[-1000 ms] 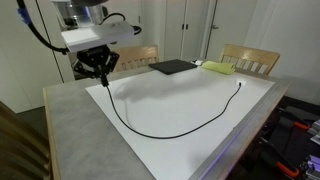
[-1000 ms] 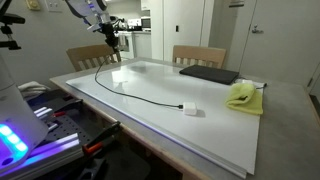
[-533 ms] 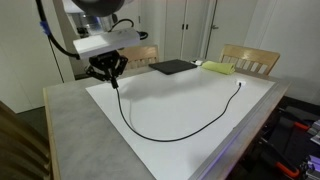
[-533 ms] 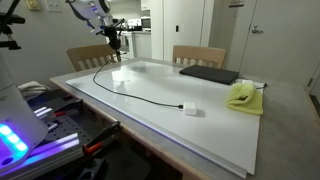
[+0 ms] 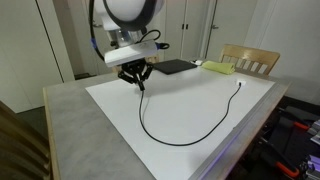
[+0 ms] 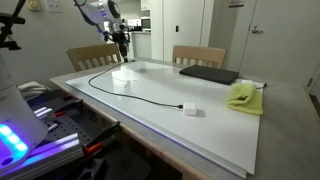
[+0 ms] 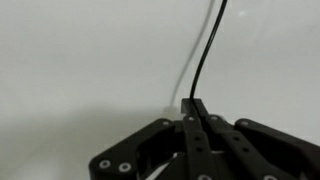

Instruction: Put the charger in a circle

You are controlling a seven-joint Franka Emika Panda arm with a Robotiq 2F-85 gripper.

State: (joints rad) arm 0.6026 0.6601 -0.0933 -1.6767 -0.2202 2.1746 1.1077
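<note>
Pinching one end of the charger (image 7: 205, 55), the gripper (image 7: 194, 106) has its fingers pressed fully together on the thin black cable, which runs away from the fingertips over a pale surface in the wrist view. In an exterior view the gripper (image 5: 140, 86) hangs over the far side of a white board (image 5: 110, 108) on a grey table (image 5: 65, 115), and the charger (image 5: 175, 143) drops from it onto the board, sweeps toward the near edge in an open U-shaped curve and climbs back to its free end, well apart from the held end. In an exterior view the charger (image 6: 135, 92) lies as a long shallow arc across the board (image 6: 200, 135), ending at a small white plug block (image 6: 190, 110), with the gripper (image 6: 124, 50) above the far corner. A flat black pad (image 5: 172, 67) and a yellow-green cloth (image 5: 218, 68) sit beside each other along the board's far edge, clear of the cable.
</note>
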